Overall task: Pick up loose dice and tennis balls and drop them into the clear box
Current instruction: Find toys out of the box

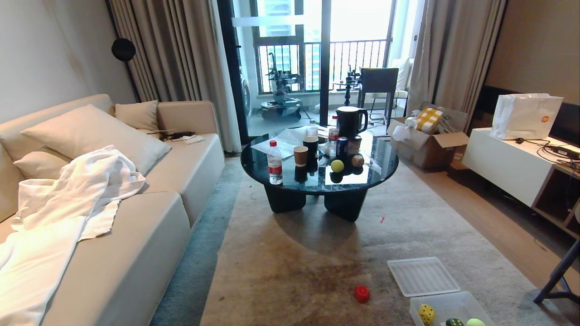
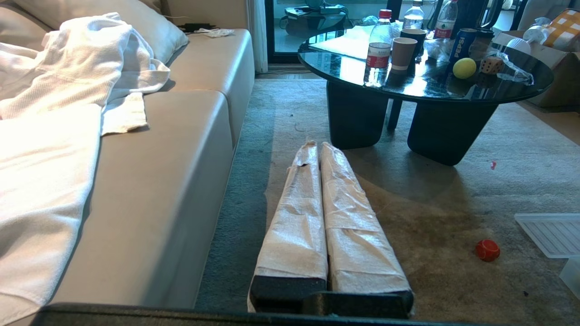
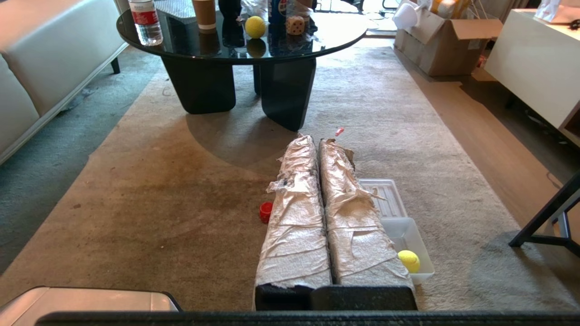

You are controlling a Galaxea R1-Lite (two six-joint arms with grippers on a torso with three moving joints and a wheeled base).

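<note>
We count one red die (image 1: 361, 293) on the rug at 9 o'clock of the clear box (image 1: 442, 304), which holds two dice and one tennis ball (image 1: 475, 322). One more ball (image 1: 337, 165) and one beige die (image 1: 357, 160) sit on the counter (image 1: 385, 163). Our left hand (image 2: 316, 149) and right hand (image 3: 317, 142) are both pressed together, empty.

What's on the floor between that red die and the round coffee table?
Only a small red scrap between the red die and the table, as the head view shows.
</note>
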